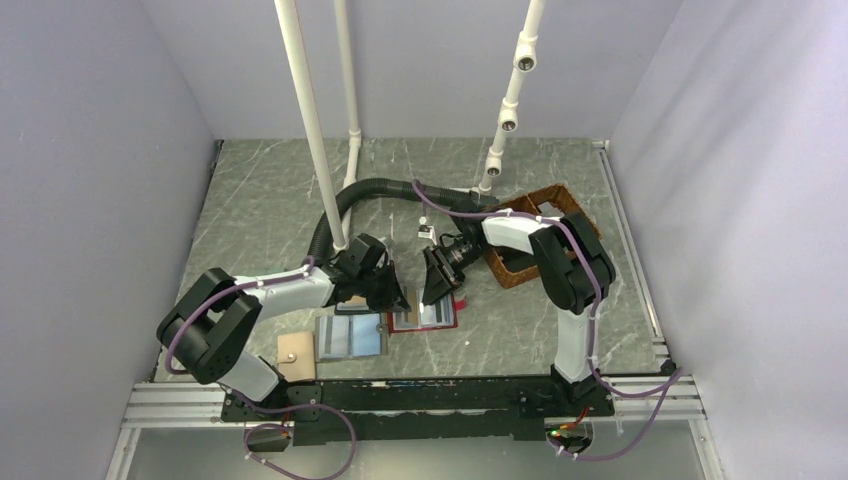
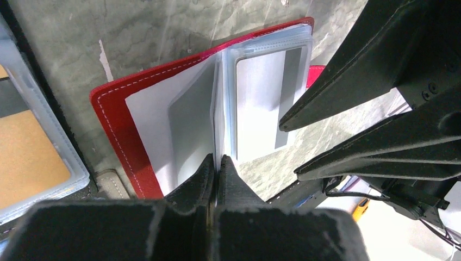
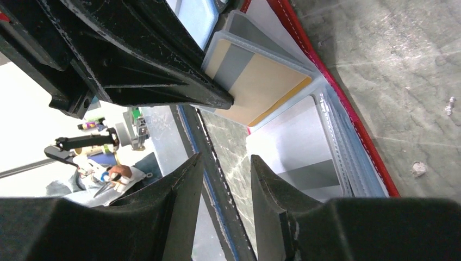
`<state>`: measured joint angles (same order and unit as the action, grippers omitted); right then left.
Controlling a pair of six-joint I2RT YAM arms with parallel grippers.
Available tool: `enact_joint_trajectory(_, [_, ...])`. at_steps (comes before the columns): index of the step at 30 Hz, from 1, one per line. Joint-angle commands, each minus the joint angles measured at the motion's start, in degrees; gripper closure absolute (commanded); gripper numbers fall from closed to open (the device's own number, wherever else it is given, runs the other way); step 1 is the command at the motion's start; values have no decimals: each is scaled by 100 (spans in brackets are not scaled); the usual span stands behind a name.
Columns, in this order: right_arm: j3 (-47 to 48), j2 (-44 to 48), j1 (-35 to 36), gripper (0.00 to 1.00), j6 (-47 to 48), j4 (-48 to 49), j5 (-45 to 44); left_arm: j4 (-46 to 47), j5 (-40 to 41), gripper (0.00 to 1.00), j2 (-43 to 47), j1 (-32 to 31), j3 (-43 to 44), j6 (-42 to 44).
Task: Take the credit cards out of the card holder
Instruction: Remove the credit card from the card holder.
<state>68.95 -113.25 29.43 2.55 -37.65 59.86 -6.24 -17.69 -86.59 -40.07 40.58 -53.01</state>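
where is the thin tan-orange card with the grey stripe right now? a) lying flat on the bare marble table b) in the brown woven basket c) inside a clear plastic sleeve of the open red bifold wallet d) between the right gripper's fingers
c: in the right wrist view the tan-orange card sits behind the clear plastic of a sleeve in the red bifold wallet, and the right gripper is open with nothing between its fingers.

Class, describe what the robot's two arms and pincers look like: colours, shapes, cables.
Both the left arm and right arm have white links, black joints and purple cables running along them. The left pincer and right pincer are matt black, with two tapering wedge-shaped fingers.
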Motion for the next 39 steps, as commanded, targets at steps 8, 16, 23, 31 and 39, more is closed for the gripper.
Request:
enact_joint_trajectory(8, [40,668,-309,61,498,-93,637,2247,-839,100,711,113,-715,159])
enact_joint_trajectory(16, [122,649,-561,61,944,-408,980,2526,-990,100,637,161,-514,-99])
enact_joint_trajectory(23, [63,618,-561,61,646,-225,1007,3312,-1309,100,599,342,-657,-508])
enact_joint_trajectory(31, [86,656,-695,61,466,-152,1124,3993,-1608,100,566,429,-738,-693])
enact_joint_trajectory(39, [262,750,-818,61,592,-365,1705,4691,-1992,100,323,440,-592,-936])
